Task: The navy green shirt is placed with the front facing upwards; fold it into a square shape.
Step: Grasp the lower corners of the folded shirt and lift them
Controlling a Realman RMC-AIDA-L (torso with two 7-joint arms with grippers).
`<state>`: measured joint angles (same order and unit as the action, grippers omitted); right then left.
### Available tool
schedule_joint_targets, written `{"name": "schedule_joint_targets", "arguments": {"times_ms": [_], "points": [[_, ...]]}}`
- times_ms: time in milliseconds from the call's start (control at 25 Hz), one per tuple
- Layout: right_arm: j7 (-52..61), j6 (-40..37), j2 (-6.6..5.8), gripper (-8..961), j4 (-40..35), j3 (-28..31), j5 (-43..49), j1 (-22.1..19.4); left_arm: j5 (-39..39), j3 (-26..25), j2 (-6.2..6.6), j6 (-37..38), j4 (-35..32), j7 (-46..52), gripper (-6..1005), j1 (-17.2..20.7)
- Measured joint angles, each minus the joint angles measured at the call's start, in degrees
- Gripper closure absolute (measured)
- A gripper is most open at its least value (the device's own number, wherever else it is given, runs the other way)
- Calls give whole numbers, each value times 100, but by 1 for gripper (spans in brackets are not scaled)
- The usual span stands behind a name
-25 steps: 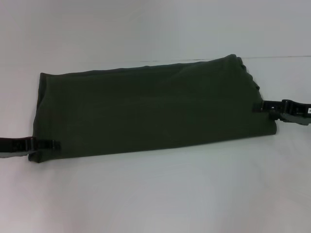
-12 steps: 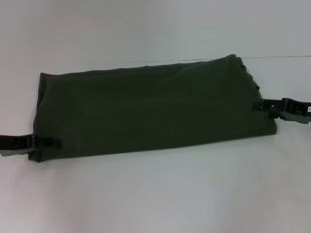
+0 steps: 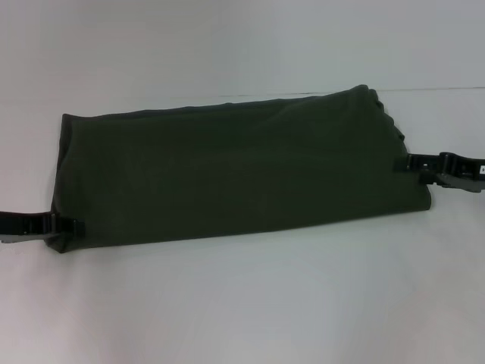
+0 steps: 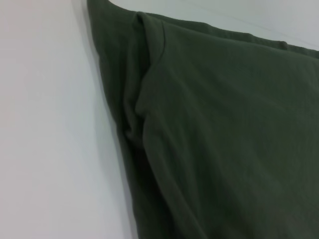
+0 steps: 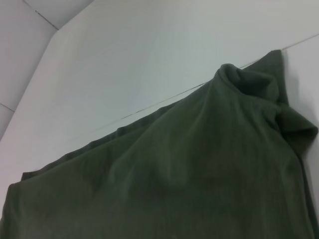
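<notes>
- Shirt [image 3: 235,178] ends each meet a claw: left claw [image 3: 64,225] at its near left corner, right claw [image 3: 413,162] at its right edge; whether either grips, I cannot tell.
- It lies as a long folded band across the white tabletop [image 3: 242,303], plain side up, probably ready for folding crosswise.

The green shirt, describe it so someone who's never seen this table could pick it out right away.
On the white table, the navy green shirt lies folded into a long dark olive band running from left to right. The left gripper sits at its near left corner and the right gripper at its right edge. It is the only cloth there, showing plain green with no lettering.
</notes>
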<state>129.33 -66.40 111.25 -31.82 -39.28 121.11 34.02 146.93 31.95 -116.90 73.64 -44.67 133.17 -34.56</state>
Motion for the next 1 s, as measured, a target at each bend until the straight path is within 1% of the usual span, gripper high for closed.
{"name": "schedule_joint_targets", "arguments": {"times_ms": [40,360,600,680,720,840,920,1000], "points": [[1,0,0,148,0,0,0,-1,1,14,-3,-9,-2,0,581,0],[5,-4,0,149,0,0,0,-1,2,43,-7,-18,-30,2,813,2],[13,-6,0,149,0,0,0,3,2,26,-1,-16,-34,5,925,1],[35,-47,-16,149,0,-5,1,24,-5,16,1,-14,-34,6,933,-1],[50,-83,-35,149,0,-15,3,41,-13,12,3,-12,-34,6,937,-2],[238,-291,-151,150,-103,-71,57,131,-30,4,10,16,-33,-4,950,-4],[621,-497,-240,150,-340,-105,249,212,-34,-1,15,26,-33,-11,950,-6],[1121,-709,-296,150,-652,-168,611,330,-40,-3,19,40,-33,-19,951,-16]]}}
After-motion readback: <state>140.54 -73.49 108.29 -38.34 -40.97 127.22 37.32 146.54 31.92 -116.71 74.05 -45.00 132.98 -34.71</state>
